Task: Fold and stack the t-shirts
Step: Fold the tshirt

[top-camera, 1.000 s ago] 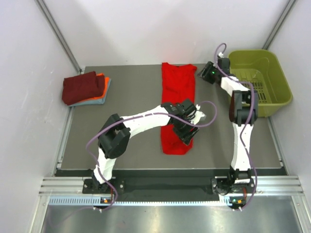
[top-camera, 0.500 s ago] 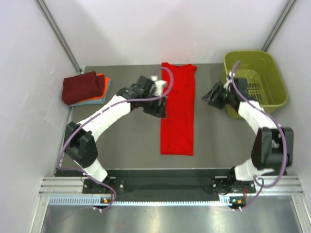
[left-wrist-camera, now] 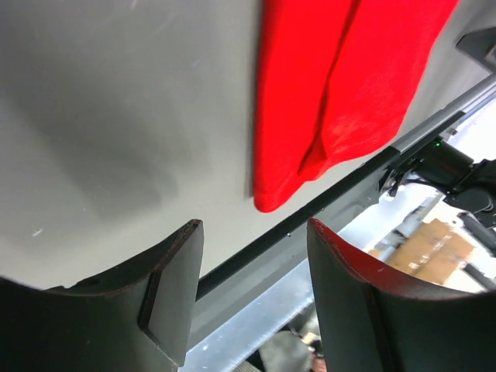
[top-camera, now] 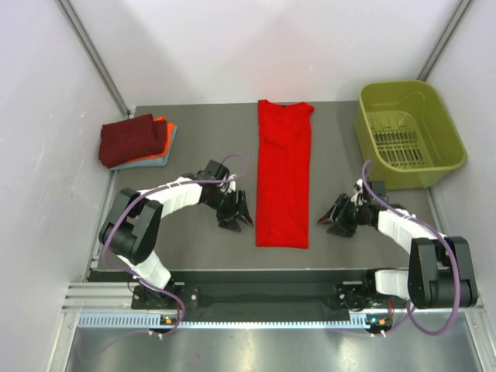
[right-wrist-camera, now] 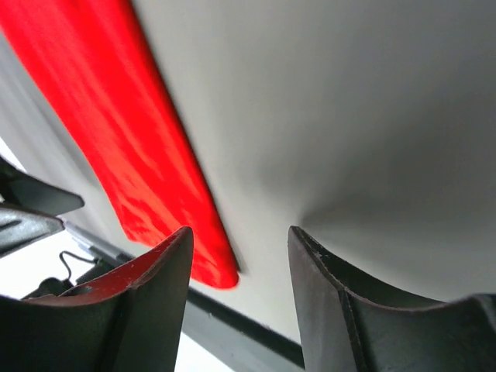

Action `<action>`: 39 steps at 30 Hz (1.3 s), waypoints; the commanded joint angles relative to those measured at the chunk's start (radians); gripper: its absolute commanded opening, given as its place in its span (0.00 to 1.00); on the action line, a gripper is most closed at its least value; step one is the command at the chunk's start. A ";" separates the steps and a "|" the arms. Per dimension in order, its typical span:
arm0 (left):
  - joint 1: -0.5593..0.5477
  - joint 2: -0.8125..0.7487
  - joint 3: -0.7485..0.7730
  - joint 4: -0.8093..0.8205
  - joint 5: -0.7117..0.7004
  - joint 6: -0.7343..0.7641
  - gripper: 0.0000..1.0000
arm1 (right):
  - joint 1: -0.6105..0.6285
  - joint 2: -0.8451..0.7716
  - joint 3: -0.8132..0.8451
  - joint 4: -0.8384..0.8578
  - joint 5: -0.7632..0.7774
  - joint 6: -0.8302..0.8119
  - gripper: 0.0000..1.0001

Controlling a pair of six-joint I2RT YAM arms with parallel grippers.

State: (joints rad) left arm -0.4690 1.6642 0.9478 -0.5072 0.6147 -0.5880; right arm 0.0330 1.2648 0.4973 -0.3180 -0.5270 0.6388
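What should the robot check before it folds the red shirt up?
1. Red shirt flat in a long strip: ok.
2. Left jaws open, empty, beside its near corner: ok.
3. Right jaws open, empty, beside the other near corner: ok.
4. Shirt gripped: not ok, neither touches it.
5. Folded stack out of the arms' way: ok.
6. Shirt's underside smooth: cannot tell.

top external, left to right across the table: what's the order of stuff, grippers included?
folded t-shirt stack → left gripper → red t-shirt → right gripper → olive-green basket
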 commanded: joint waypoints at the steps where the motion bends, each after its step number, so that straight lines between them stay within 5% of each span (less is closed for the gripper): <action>1: 0.001 -0.049 -0.058 0.125 0.069 -0.088 0.60 | 0.018 -0.039 -0.038 0.055 -0.050 0.056 0.52; 13: 0.001 0.029 -0.112 0.236 0.091 -0.151 0.57 | 0.264 0.114 -0.040 0.155 -0.070 0.171 0.51; 35: -0.092 0.101 -0.084 0.263 0.099 -0.173 0.47 | 0.289 0.077 -0.081 0.059 0.033 0.128 0.50; 39: -0.108 0.114 -0.083 0.282 0.109 -0.174 0.34 | 0.311 0.119 -0.082 0.114 0.022 0.150 0.33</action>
State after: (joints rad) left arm -0.5644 1.7645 0.8436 -0.2691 0.7162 -0.7620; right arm 0.3157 1.3479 0.4404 -0.1967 -0.5823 0.8036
